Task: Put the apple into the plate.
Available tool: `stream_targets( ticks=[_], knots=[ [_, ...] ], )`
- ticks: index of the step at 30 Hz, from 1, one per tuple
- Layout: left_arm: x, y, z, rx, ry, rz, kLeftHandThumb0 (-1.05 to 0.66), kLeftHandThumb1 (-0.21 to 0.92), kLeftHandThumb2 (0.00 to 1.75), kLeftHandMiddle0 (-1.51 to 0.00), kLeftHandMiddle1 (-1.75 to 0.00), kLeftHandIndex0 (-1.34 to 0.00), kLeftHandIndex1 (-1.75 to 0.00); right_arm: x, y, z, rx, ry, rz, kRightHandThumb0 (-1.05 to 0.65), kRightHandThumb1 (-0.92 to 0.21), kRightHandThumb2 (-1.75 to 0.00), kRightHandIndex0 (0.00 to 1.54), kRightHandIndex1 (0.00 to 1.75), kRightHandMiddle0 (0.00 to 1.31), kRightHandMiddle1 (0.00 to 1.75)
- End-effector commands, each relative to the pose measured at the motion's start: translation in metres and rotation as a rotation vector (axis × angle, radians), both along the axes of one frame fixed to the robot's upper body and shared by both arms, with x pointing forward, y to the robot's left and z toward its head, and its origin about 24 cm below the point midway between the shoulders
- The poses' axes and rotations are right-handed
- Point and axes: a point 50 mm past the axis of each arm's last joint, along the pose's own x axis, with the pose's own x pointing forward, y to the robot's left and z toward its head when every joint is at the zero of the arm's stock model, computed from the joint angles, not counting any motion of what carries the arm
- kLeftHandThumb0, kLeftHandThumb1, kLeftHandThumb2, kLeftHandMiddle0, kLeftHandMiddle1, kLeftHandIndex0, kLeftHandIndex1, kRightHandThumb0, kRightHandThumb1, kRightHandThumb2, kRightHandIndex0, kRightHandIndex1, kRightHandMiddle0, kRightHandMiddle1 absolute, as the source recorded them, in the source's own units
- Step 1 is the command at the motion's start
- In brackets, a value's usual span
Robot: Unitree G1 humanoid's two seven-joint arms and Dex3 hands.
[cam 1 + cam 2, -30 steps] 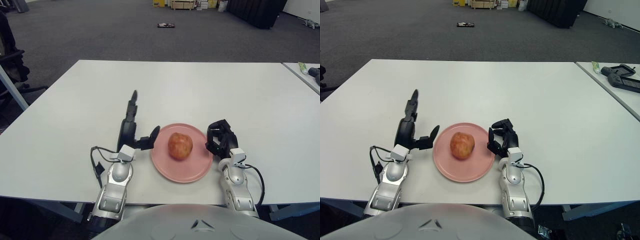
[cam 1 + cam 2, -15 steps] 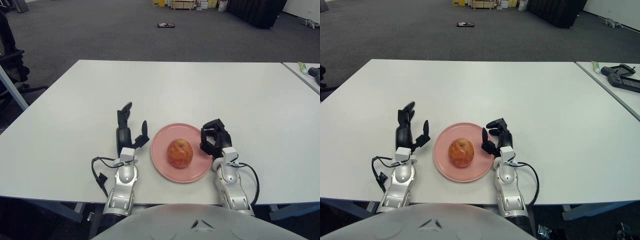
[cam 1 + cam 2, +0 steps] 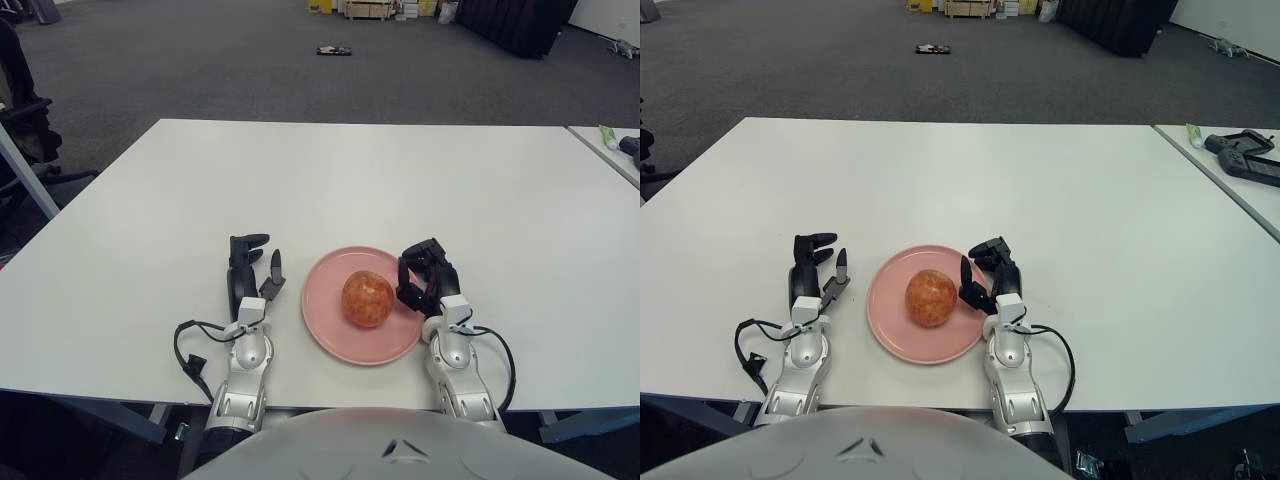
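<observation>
Apple (image 3: 367, 298) on plate (image 3: 330, 335), just beside right hand (image 3: 425, 281).

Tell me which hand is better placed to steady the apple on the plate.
Right. The right hand sits at the pink plate's right rim, beside the apple; the left hand shows left of the plate, apart.

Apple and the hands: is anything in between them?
Nothing visible is. The apple already sits on the pink plate, with the right hand at the plate's right rim and the left hand left of it.
</observation>
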Motion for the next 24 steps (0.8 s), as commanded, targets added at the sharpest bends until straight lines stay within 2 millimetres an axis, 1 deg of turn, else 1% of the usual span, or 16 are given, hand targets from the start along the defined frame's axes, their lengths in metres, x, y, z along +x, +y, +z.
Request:
stream_targets(
  ticks=[1, 4, 8, 14, 20, 24],
  knots=[
    [0.0027, -0.0064, -0.0038, -0.027, 0.015, -0.009, -0.35, 0.92, 0.53, -0.42, -1.6, -0.2, -1.75, 0.0012, 0.0143, -0.0005, 0.084, 0.022, -0.013, -0.39, -0.63, -0.92, 0.6, 1.47, 0.37, 1.75],
    [0.0033, -0.0068, -0.0056, -0.026, 0.016, -0.018, -0.35, 0.9, 0.57, -0.44, -1.63, -0.21, -1.75, 0.0021, 0.0158, 0.0, 0.09, 0.027, -0.017, -0.39, -0.63, -0.92, 0.6, 1.46, 0.37, 1.75],
    [0.0024, -0.0069, -0.0091, -0.026, 0.026, -0.035, -0.36, 0.82, 0.67, -0.48, -1.68, -0.25, -1.75, 0.0029, 0.0162, 0.0007, 0.095, 0.033, -0.019, -0.39, -0.62, -0.94, 0.62, 1.46, 0.38, 1.75],
    [0.0025, -0.0067, -0.0108, -0.023, 0.036, -0.042, -0.37, 0.77, 0.75, -0.51, -1.72, -0.29, -1.75, 0.0044, 0.0163, 0.0007, 0.104, 0.032, -0.017, -0.4, -0.61, -0.95, 0.63, 1.46, 0.39, 1.75],
    [0.0022, -0.0071, -0.0129, -0.021, 0.057, -0.058, -0.38, 0.73, 0.8, -0.56, -1.74, -0.31, -1.75, 0.0058, 0.0171, 0.0, 0.11, 0.017, -0.014, -0.4, -0.61, -0.95, 0.63, 1.46, 0.39, 1.75],
    [0.0016, -0.0084, -0.0126, -0.028, 0.059, -0.072, -0.38, 0.72, 0.81, -0.59, -1.75, -0.32, -1.75, 0.0067, 0.0213, 0.0002, 0.114, 0.01, -0.005, -0.39, -0.62, -0.94, 0.61, 1.46, 0.38, 1.75]
  ],
)
